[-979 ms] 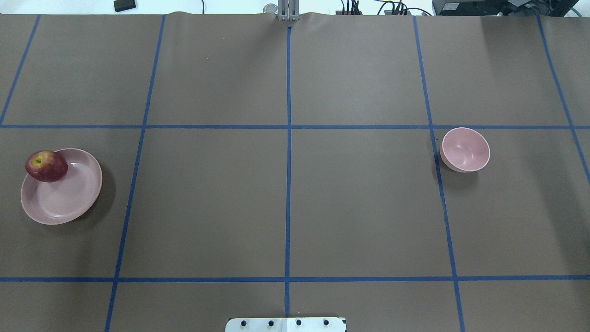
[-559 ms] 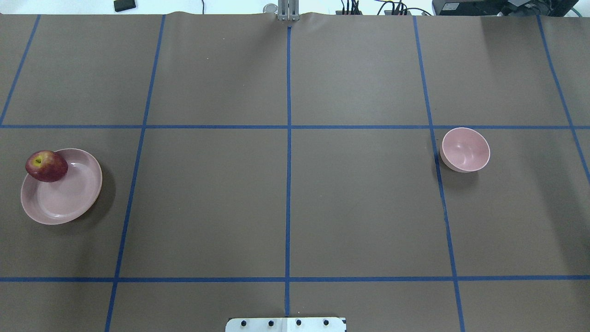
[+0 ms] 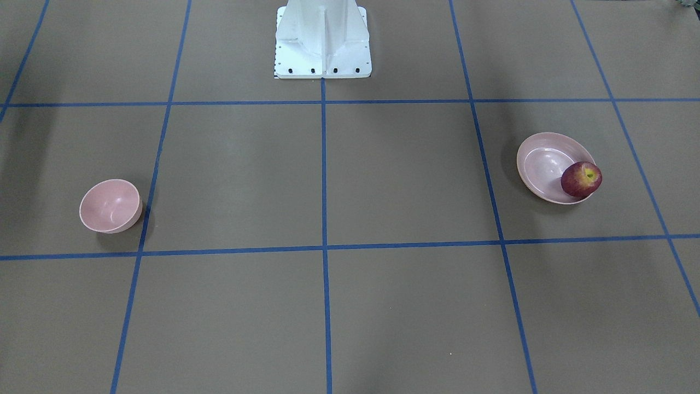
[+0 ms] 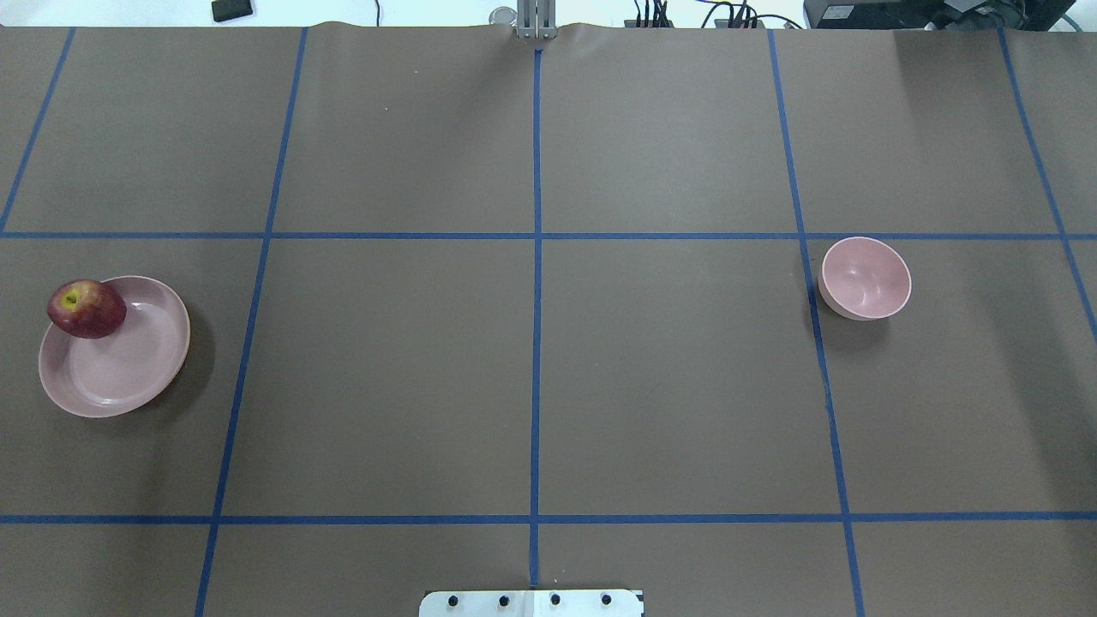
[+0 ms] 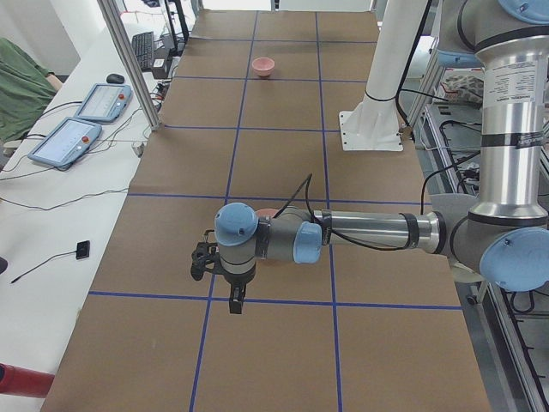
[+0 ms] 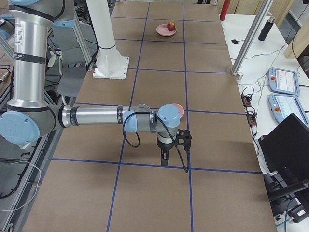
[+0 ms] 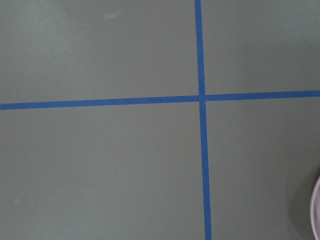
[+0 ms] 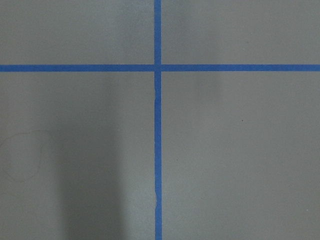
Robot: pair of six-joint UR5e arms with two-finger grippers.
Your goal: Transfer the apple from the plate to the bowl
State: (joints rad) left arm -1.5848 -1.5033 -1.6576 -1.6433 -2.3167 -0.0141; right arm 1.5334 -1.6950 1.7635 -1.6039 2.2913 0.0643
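The dark-red apple (image 4: 86, 308) lies on the far-left rim of the pale-pink plate (image 4: 120, 364) at the table's left; both also show in the front view, apple (image 3: 581, 179) on plate (image 3: 538, 164). The small pink bowl (image 4: 866, 278) stands empty at the right, also in the front view (image 3: 109, 206). My left gripper (image 5: 235, 300) hangs above the table near the plate, seen only in the left side view. My right gripper (image 6: 164, 157) hangs near the bowl (image 6: 178, 110), seen only in the right side view. I cannot tell whether either is open or shut.
The brown table carries a grid of blue tape lines (image 4: 536, 343). The robot's white base (image 3: 322, 44) stands at mid table edge. Metal posts (image 5: 129, 69) and tablets (image 5: 86, 120) stand along the operators' side. The left wrist view shows the plate's edge (image 7: 317, 210).
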